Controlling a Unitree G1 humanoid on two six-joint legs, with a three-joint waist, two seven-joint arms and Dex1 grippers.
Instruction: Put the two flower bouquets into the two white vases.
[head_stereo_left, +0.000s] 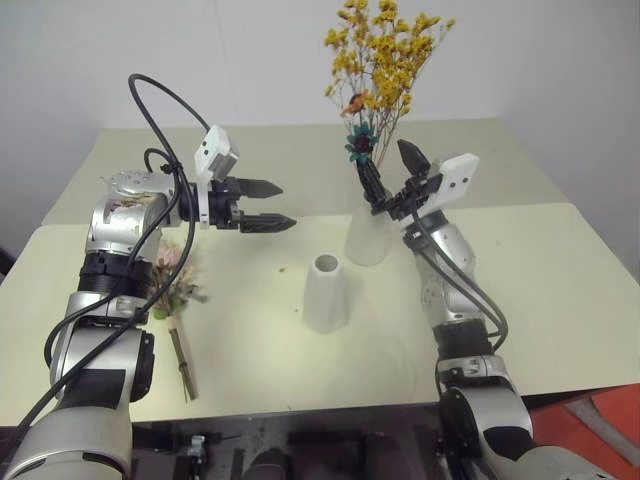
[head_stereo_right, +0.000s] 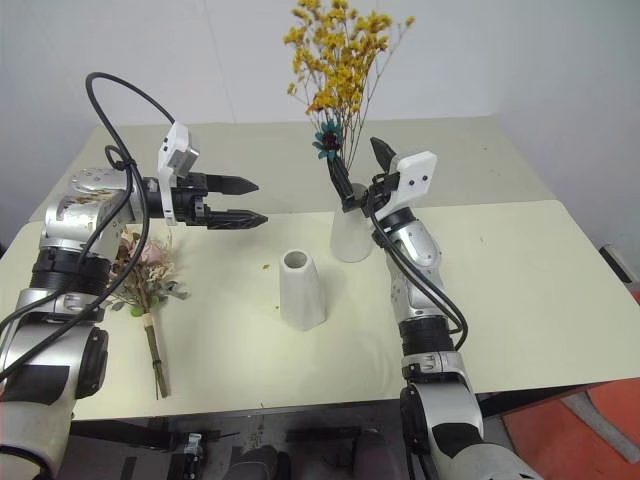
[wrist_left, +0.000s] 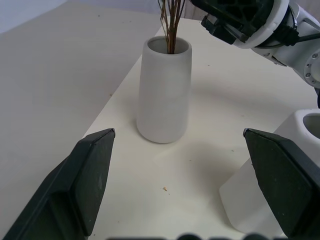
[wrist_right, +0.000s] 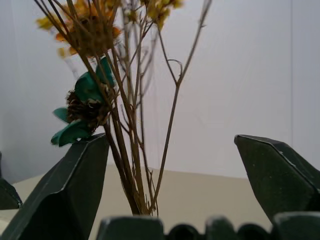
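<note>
The spray of orange-yellow blossoms (head_stereo_left: 385, 50) stands upright in the taller white vase (wrist_left: 164, 90) toward the back of the cream table (head_stereo_left: 560, 290), its thin brown stems dropping into the wide mouth; how deep they reach is hidden by the vase wall. A dark teal flower head (wrist_right: 82, 107) sits low among the stems. The right gripper (head_stereo_left: 392, 180) has its two black fingers spread apart on either side of those stems, just above the vase rim, pinching nothing. Part of the vase is covered by that arm in the head views. The shorter tapered vase (head_stereo_left: 326, 292) stands empty in front, near the table's middle. The pink rose bundle (head_stereo_right: 150, 290) lies flat on the table near the left edge, its blooms partly hidden behind the left arm. The left gripper (head_stereo_left: 262, 205) hovers above the table with fingers spread wide, pointing toward the vases.
</note>
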